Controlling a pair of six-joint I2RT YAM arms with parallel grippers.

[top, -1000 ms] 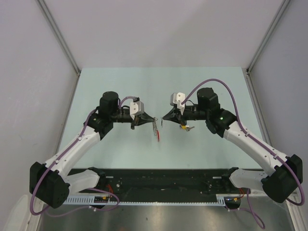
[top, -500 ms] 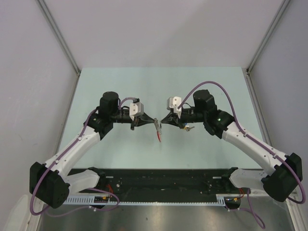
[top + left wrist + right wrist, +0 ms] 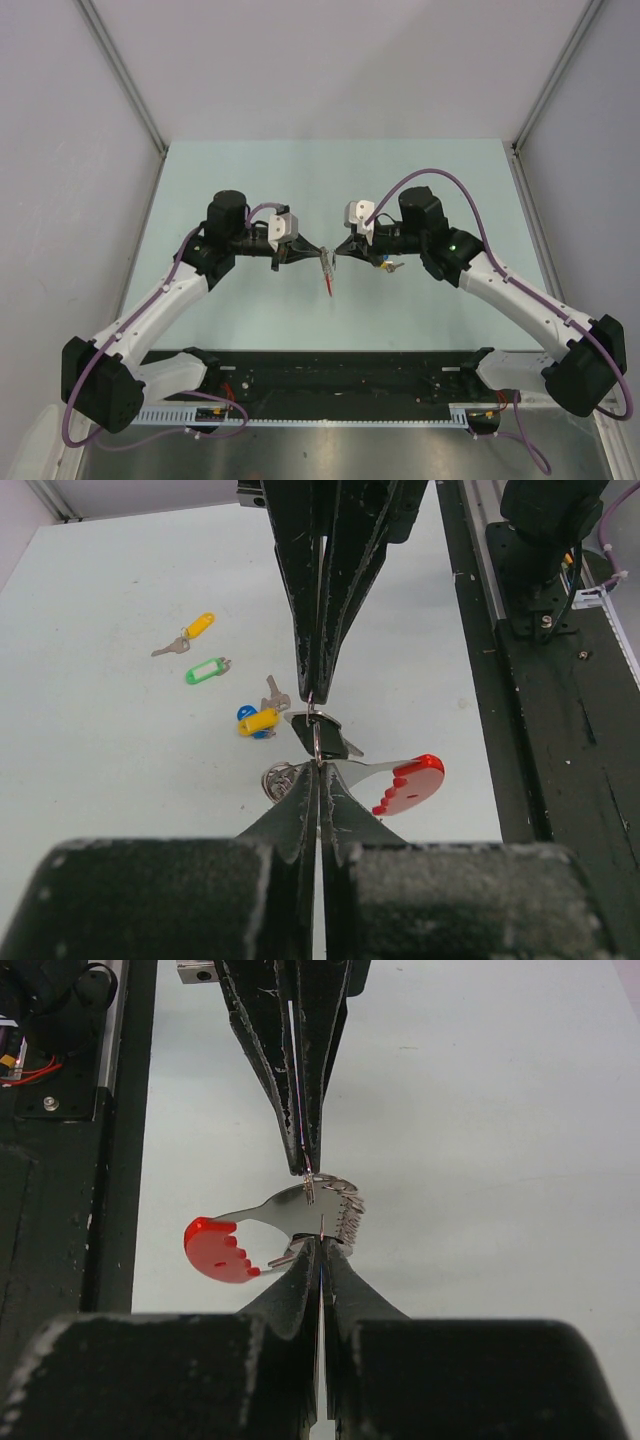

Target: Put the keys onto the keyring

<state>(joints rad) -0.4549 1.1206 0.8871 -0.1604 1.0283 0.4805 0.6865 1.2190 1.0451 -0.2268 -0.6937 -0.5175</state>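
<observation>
Two robot arms reach inward over the table, elbows out, wrists level. The left gripper and right gripper point at each other, tips almost meeting. Both have fingers pressed together, the left pinching the keyring.

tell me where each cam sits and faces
top external: above and behind the bases, looking down on the table; both arms, left pincer and right pincer show.
left wrist: on the left arm, facing the right pincer and black key across the keyring; own fingers show.
right wrist: on the right arm, facing the left pincer; own fingers show.
shared: both wrist views see the keyring, opposite sides.
</observation>
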